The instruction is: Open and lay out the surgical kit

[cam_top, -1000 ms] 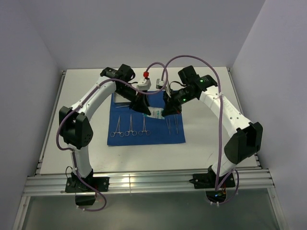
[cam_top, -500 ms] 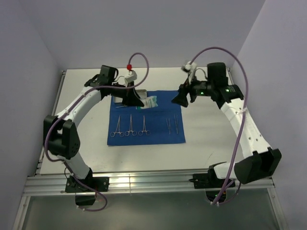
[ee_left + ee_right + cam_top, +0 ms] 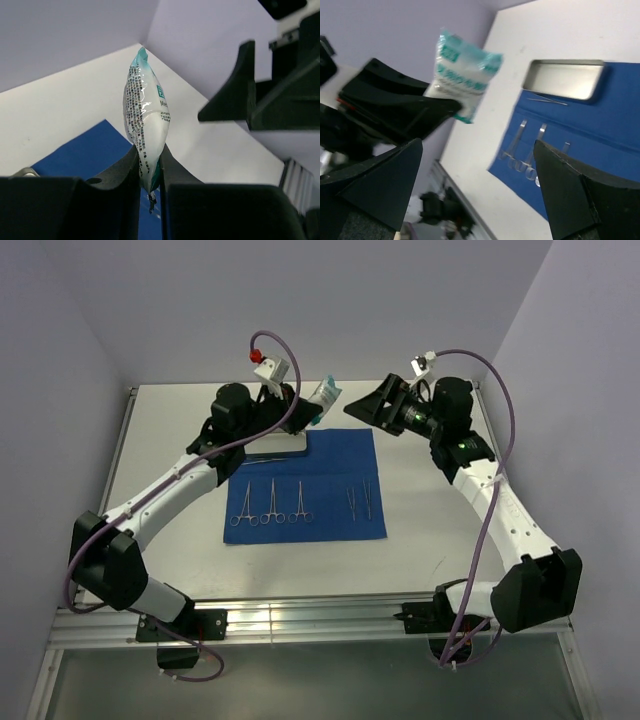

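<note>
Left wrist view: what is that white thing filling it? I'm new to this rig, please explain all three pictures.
Two robot arms work at a table. One picture looks down from above; the other two come from cameras on each wrist. The left gripper pinches a small white-green packet in the air. The right gripper is open and empty. On the royal-blue cloth lie three ring-handled steel clamps and two slim steel tweezers; a shallow rectangular steel tray sits at its far edge.

A robotics lab cell: white table (image 3: 430, 550) boxed by plain walls (image 3: 300, 310), aluminium rails (image 3: 300, 622) at its edge.
</note>
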